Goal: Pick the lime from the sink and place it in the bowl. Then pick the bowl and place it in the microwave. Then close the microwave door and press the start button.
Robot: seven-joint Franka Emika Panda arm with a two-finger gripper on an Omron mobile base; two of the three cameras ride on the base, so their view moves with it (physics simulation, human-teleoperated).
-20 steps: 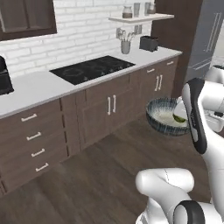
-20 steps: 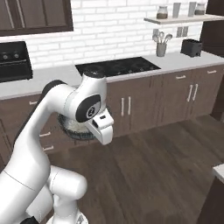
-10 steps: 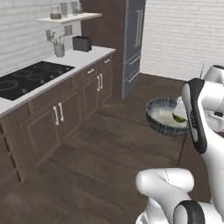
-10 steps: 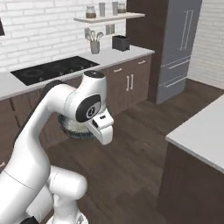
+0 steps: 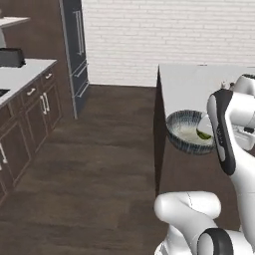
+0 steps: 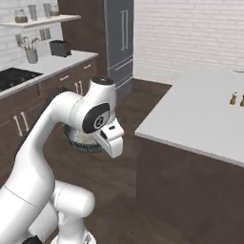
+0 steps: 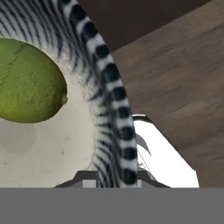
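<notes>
While the fingers point(image 7: 111, 177) pinch the rim of the bowl point(image 5: 188, 133), the lime point(image 7: 28, 83) lies inside it at upper left.

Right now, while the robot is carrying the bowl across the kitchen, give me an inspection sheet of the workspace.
Surface: grey island counter beside the robot; dark wood floor under the bowl.
Job's things: bowl held in the air over the floor, the lime lying inside it on the pale bottom.
Clutter: two small shakers on the island counter; toaster and utensil holder on the far counter.
Grippers: gripper shut on the bowl's rim, one finger inside and one outside.
Cables: nothing seen.
Surroundings: tall steel refrigerator, brown base cabinets, black cooktop, white brick wall.
</notes>
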